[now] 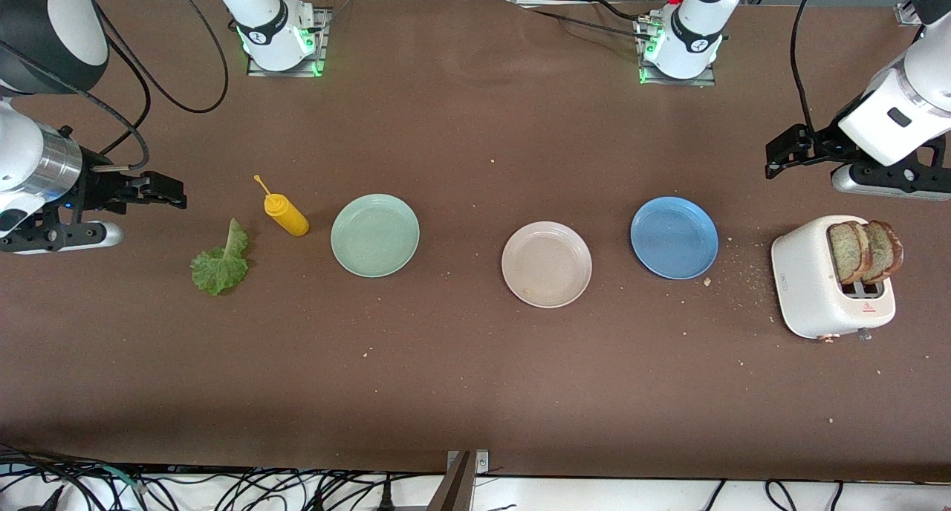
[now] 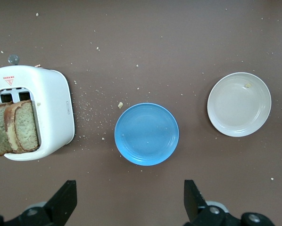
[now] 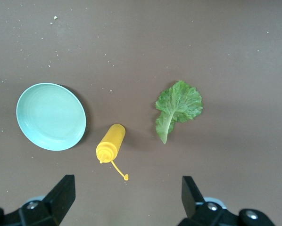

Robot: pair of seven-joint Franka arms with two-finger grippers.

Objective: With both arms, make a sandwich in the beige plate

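Left gripper (image 2: 129, 205) wide open, empty, over bare table near toaster (image 1: 830, 284) holding bread (image 1: 864, 252). Right gripper (image 3: 127, 202) wide open, empty, near lettuce (image 1: 221, 261). Beige plate (image 1: 546, 264) between them.

Left claw (image 1: 779, 154) and right claw (image 1: 172, 191) both open, empty, aloft at their own table ends.
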